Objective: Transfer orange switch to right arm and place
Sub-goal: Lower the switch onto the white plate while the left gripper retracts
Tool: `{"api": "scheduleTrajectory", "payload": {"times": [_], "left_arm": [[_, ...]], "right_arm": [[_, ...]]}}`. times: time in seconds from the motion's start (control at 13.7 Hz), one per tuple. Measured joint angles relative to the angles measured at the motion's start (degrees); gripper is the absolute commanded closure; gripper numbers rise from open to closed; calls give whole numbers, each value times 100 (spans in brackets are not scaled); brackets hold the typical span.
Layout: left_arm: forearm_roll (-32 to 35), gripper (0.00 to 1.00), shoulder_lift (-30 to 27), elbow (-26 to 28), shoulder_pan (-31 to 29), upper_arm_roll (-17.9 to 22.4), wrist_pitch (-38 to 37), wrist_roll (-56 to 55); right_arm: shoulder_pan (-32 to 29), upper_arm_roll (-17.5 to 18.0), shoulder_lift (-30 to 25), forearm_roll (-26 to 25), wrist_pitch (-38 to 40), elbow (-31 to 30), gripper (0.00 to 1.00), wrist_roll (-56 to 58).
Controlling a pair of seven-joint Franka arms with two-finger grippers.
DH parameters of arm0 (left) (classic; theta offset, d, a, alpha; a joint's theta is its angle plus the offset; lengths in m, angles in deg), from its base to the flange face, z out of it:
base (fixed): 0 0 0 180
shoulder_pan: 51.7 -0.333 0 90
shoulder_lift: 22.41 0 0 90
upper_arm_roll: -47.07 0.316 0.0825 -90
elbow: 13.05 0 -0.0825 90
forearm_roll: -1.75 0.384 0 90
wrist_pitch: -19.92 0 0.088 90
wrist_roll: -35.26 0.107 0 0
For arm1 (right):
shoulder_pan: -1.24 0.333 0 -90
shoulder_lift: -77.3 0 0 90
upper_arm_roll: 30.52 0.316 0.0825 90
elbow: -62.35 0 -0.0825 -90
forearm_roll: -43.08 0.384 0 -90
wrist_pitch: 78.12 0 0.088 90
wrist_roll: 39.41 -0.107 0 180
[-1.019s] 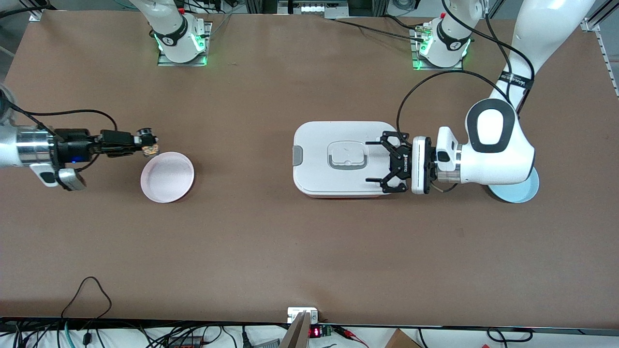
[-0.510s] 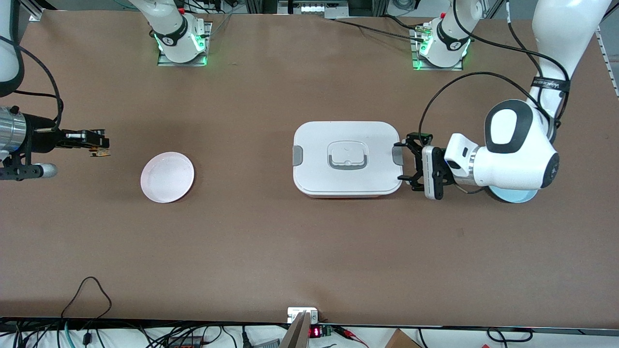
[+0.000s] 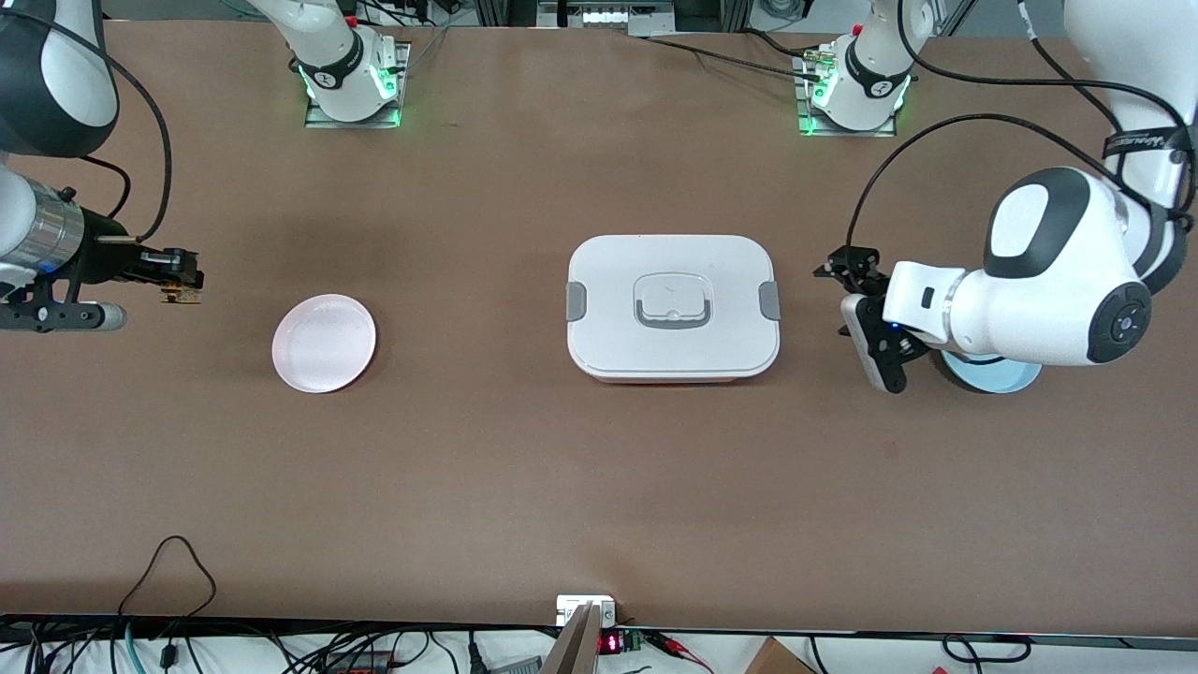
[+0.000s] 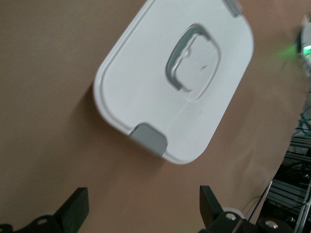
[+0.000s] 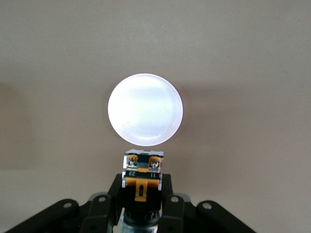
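The orange switch (image 5: 142, 175) sits pinched in the right gripper (image 5: 142, 194), fingers closed on its lower body, screw-terminal end pointing out away from the wrist. In the front view the switch (image 3: 190, 296) shows as a small orange-black bit at the tip of the right gripper (image 3: 182, 279), up in the air over bare table toward the right arm's end. So the handover part looks done; placing is what remains.

Key relation: the pink plate (image 3: 324, 343) is not under the switch. It lies further toward the table's middle than the held switch, apart from it, with bare table between. From the right wrist view the plate (image 5: 145, 109) sits straight ahead along the line the fingers point, so my read is the next move is a reach forward along that axis, then down, then release. Risk: a small part, could bounce or roll off the shallow plate if let go high.

Left gripper (image 4: 143, 213) is spread wide and holds nothing; it hangs over bare table between the white lidded box (image 3: 672, 306) and the blue plate (image 3: 997, 374), moving back away from the box. The left arm covers most of the blue plate. The right arm is clearly the nearer one to the pink plate.
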Motion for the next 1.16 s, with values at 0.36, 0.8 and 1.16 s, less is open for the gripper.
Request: {"api": "scheduleTrajectory", "payload": {"times": [0.36,0.8,1.16], "left_arm": [[1367,0,-42,-846,136,-106,-1079,-1443],[1996,0,-348,-1434,242,139,-1576,-2029],[1990,0,-1436,-652,967,1395,-678,-3956]], "right_arm": [[3,3,-131,-2,-1152,-1007,100,9],[126,40,261,-3,-4180,-3019,100,13],[125,35,930,-3,-5146,-3232,100,11]]}}
